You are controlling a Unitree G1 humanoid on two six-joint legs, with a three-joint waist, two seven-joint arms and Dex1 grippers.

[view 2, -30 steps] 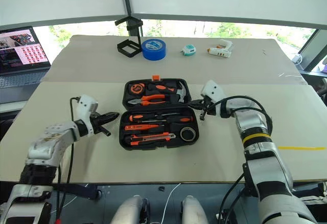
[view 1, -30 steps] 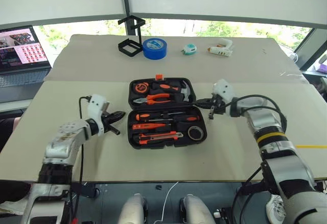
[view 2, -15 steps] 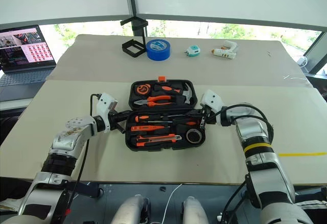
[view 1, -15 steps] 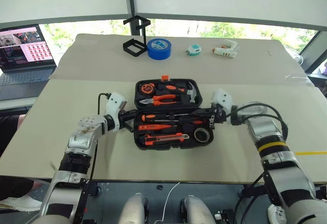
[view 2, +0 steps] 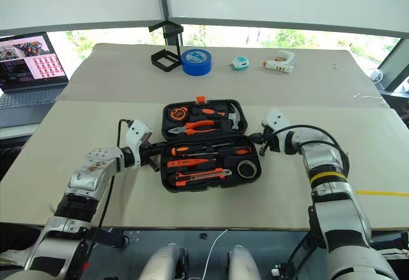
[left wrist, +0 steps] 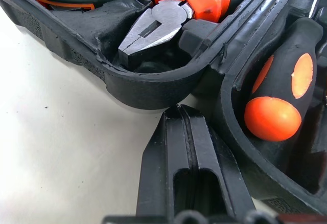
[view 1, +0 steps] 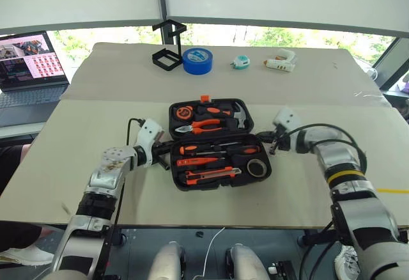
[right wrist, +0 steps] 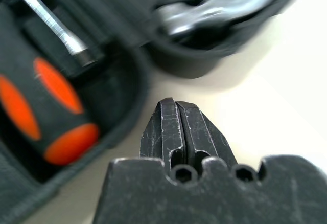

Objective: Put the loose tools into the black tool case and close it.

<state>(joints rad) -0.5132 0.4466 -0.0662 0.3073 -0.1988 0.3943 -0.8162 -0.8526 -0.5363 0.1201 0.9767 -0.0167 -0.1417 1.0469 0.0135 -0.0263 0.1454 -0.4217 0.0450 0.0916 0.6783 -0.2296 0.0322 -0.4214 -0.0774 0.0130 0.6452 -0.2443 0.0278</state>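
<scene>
Between the two closed, empty grippers, left gripper [view 1: 167, 155] and right gripper [view 1: 268, 143], the black tool case [view 1: 218, 141] lies open; pushing its sides could slide it, not shut it.

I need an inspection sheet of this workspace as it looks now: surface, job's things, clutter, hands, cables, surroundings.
Surface: beige table, two boards joined by a seam.
Job's things: black tool case lies open; screwdrivers, utility knife and small tape roll sit in its recesses.
Clutter: wire stand, blue tape roll, small teal item, white glue gun at the far edge.
Hands: left hand shut, at the case's left side; right hand shut, at its right side.
Cables: black leads on both wrists.
Surroundings: laptop, windows.
</scene>
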